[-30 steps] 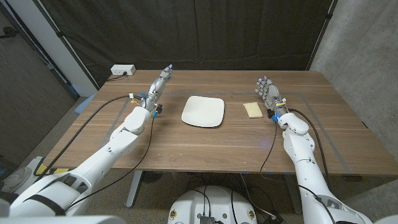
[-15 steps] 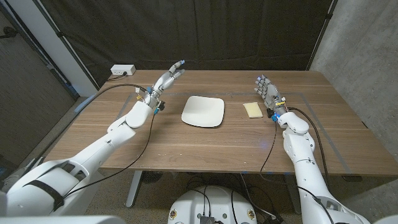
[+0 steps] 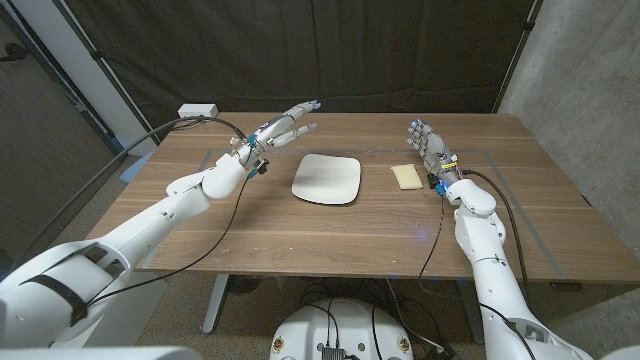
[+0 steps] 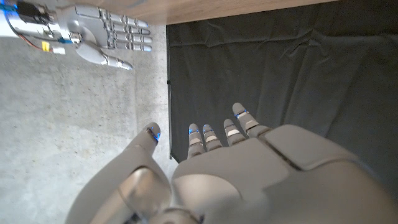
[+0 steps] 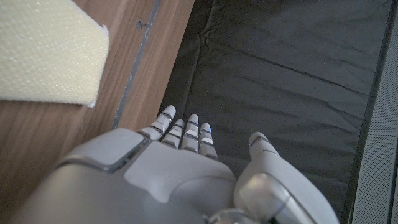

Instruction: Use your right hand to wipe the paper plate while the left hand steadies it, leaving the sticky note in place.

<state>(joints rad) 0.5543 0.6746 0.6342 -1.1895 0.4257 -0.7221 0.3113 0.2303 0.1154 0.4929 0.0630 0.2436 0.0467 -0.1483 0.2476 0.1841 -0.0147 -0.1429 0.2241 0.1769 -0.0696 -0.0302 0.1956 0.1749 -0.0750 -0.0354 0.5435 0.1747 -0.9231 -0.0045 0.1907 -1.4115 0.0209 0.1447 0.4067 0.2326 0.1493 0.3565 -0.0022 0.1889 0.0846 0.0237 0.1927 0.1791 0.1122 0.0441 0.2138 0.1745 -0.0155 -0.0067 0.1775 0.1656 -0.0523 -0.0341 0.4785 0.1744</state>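
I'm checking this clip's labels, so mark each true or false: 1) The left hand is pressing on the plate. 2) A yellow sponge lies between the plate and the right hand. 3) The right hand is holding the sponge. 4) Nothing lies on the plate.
1) False: the left hand hovers, fingers spread, beyond the paper plate, not touching it.
2) True: the yellow sponge lies there.
3) False: the right hand holds nothing, beside the sponge.
4) True.

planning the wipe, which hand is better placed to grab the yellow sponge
Right. The right hand stands open just beside the pale yellow rectangular sponge, on the same side of the white square paper plate. The left hand is raised beyond the plate's far left corner, the plate between it and the sponge.
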